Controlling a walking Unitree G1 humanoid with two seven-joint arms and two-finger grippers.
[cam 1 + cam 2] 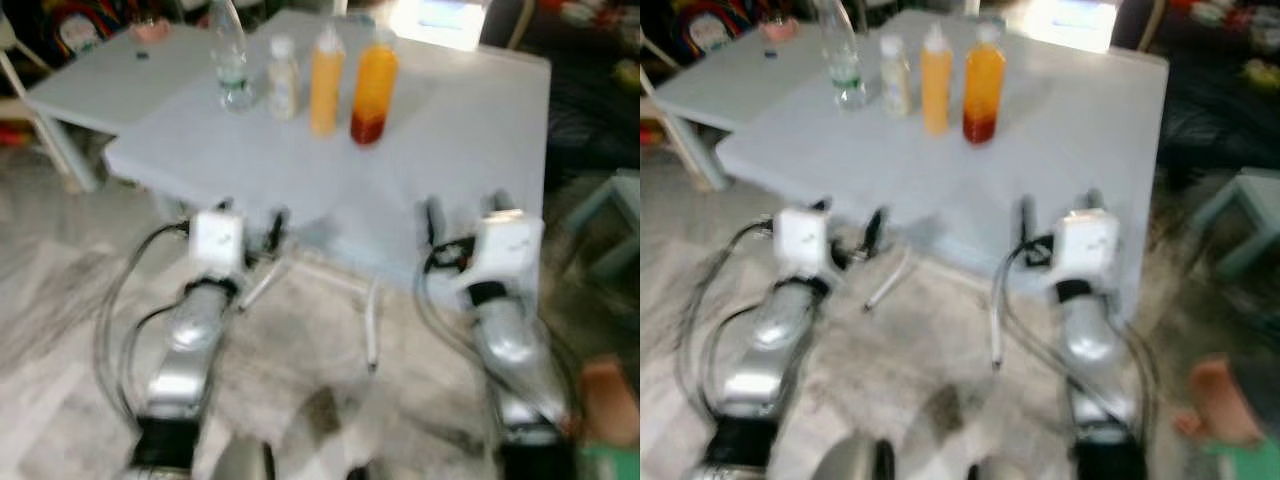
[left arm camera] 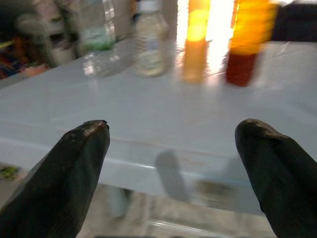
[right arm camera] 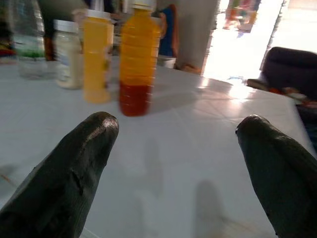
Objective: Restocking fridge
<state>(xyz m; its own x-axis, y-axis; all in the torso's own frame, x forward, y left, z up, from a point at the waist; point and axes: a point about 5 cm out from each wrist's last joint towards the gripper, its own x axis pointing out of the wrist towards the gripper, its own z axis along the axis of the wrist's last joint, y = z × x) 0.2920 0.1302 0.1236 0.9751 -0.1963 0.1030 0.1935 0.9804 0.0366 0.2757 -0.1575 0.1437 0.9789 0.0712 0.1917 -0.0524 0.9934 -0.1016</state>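
Note:
Several bottles stand in a row near the far side of a pale grey table (image 1: 450,150): a clear water bottle (image 1: 229,62), a small whitish bottle (image 1: 283,78), a slim yellow-orange bottle (image 1: 326,80) and a wider orange bottle with a red bottom (image 1: 374,86). My left gripper (image 1: 252,222) is open at the table's near edge, left of centre, with nothing between its fingers. My right gripper (image 1: 465,212) is open too, at the near edge further right. Both stay well short of the bottles. The orange bottle with the red bottom (image 3: 135,59) stands ahead of the right gripper's fingers (image 3: 79,178).
A second pale table (image 1: 110,80) adjoins on the left with a small pink thing on it. A light blue stool (image 1: 615,225) stands at the right. A person's foot (image 1: 1222,400) is on the floor at the lower right. Marbled floor lies below the table.

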